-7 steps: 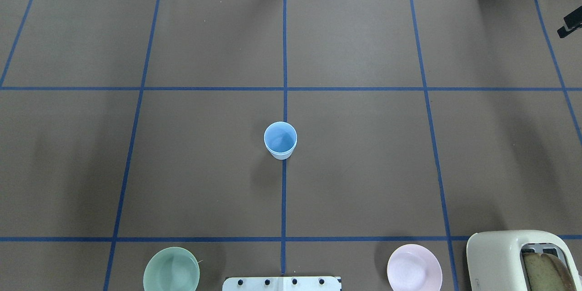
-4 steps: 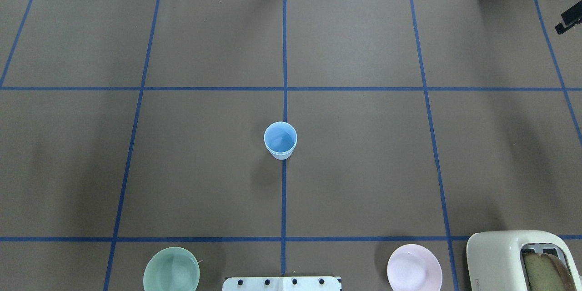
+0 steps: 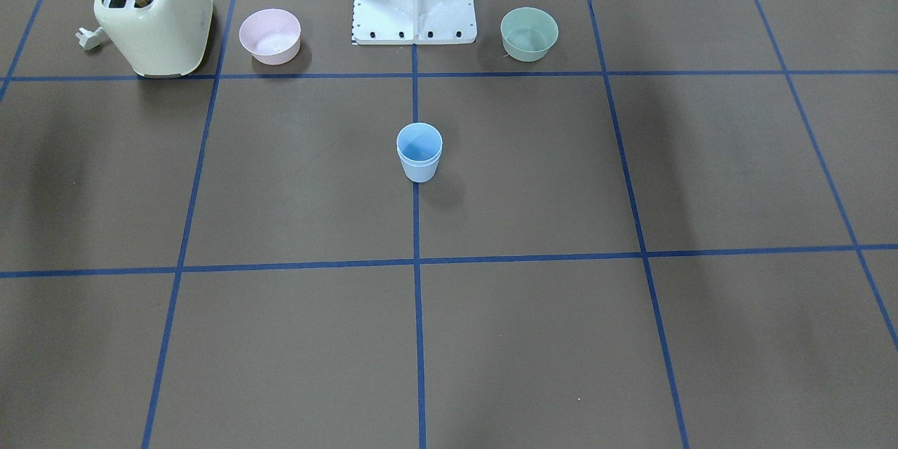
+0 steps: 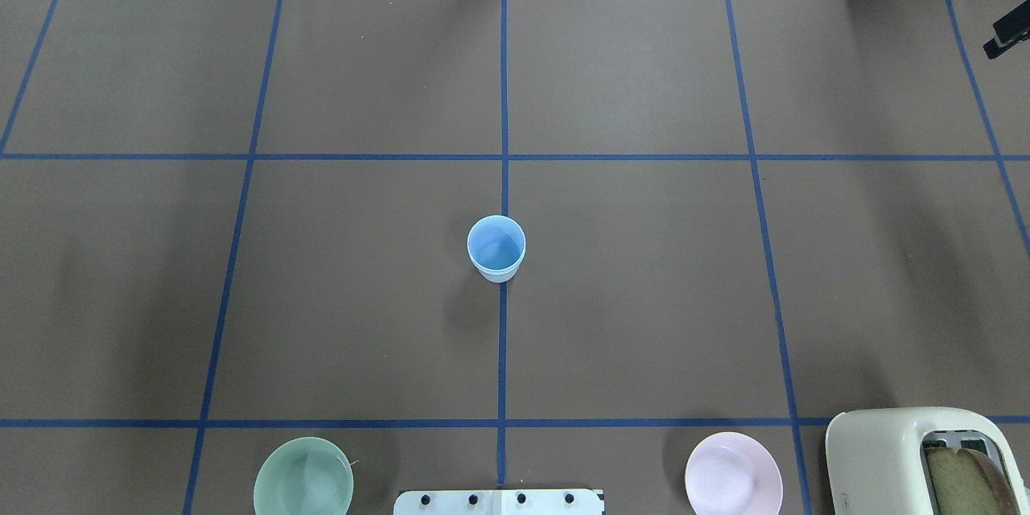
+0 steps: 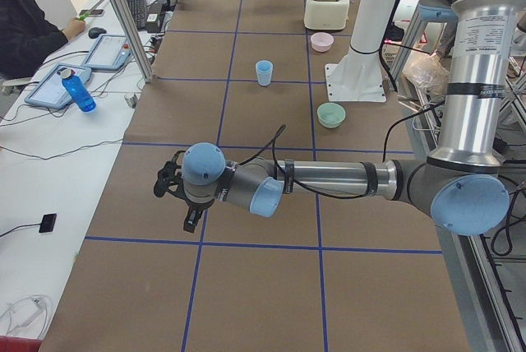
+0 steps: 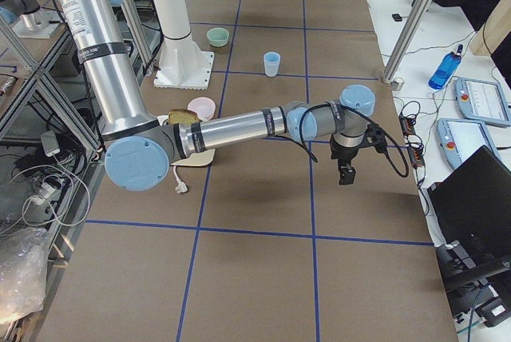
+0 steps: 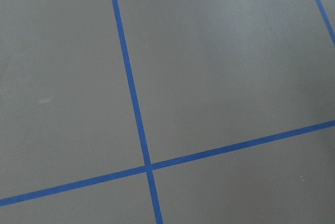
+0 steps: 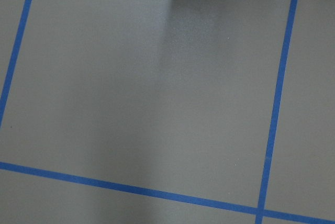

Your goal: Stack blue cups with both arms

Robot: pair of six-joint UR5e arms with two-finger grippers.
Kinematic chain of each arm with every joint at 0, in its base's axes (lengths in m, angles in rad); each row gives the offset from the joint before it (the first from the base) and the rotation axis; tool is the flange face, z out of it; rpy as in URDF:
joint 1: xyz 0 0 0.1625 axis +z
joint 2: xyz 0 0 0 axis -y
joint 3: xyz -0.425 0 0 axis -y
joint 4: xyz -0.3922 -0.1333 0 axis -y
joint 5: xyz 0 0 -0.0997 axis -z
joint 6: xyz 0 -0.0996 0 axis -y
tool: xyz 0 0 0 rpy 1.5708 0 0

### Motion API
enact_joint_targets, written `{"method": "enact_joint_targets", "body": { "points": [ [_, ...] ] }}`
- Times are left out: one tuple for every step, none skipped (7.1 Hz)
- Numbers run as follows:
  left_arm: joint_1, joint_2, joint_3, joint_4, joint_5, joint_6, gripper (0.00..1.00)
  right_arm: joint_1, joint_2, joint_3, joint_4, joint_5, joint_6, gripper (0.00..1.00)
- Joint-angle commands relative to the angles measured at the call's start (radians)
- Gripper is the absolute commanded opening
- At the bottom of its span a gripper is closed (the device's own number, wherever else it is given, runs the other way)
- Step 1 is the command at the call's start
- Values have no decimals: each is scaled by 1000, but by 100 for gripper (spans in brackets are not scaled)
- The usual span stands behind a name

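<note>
Left arm (image 5: 329, 178) and right arm (image 6: 239, 125) hang out by the desk (image 4: 644, 298) ends, and both have their jaws spread wide. The blue cups (image 4: 496, 249) sit mid-desk on the centre tape line, and they look nested already. I'd guess light, thin, slick plastic, so pinch gently across the rim wall.

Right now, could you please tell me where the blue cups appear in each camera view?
Front-facing: blue cups at centre, below the white base mount.
Overhead: centre, above the mount.
Exterior left: upper middle, left of the mount.
Exterior right: upper middle, right of the mount.
Left wrist: not in it.
Right wrist: not in it.
Shared landmark: the white base mount.
</note>
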State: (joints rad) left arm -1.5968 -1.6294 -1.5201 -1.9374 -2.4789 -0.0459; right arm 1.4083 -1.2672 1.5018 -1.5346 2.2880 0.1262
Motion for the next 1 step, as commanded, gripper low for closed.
{"method": "enact_joint_targets", "body": {
  "points": [
    [0,0,-2,-1,0,0,98,-3,0,0,-1,-1,1,100]
  ]
}}
